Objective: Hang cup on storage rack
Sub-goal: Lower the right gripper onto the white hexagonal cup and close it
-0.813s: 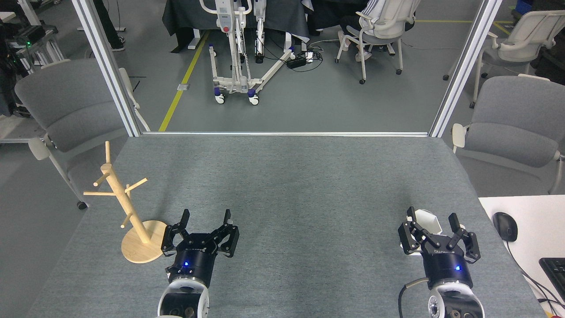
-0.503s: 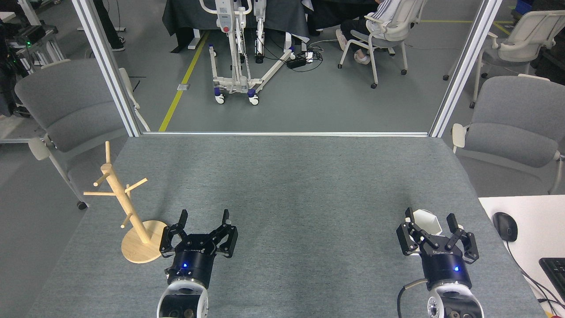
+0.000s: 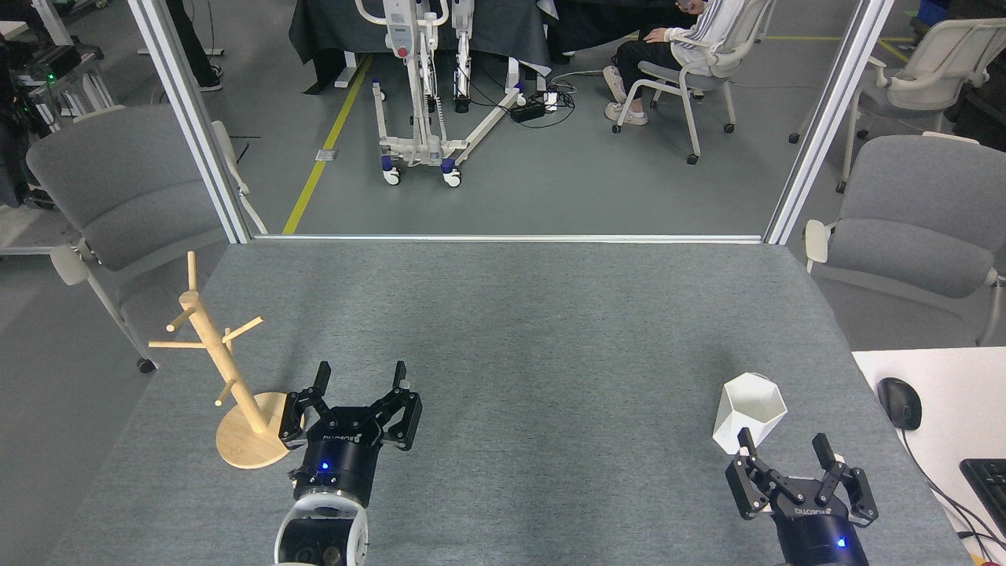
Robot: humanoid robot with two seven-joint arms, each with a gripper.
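The white faceted cup (image 3: 747,412) stands upright near the table's right edge, free of any grip. My right gripper (image 3: 783,446) is open just in front of it, its fingertips a little short of the cup's base. The wooden storage rack (image 3: 221,364) stands on its round disc base (image 3: 240,450) at the front left of the table, with bare pegs. Right of the rack's base, my left gripper (image 3: 361,376) is open and empty.
The grey felt table (image 3: 503,330) is framed by metal posts. Grey chairs (image 3: 118,196) (image 3: 912,212) stand at both sides. A white desk with a mouse (image 3: 899,402) and keyboard (image 3: 989,478) adjoins the right edge. A seated person (image 3: 676,39) is far behind.
My right gripper has pulled back toward me and lower, off the cup, which now stands fully in view. My left gripper has barely moved. The far person's chair rolled right.
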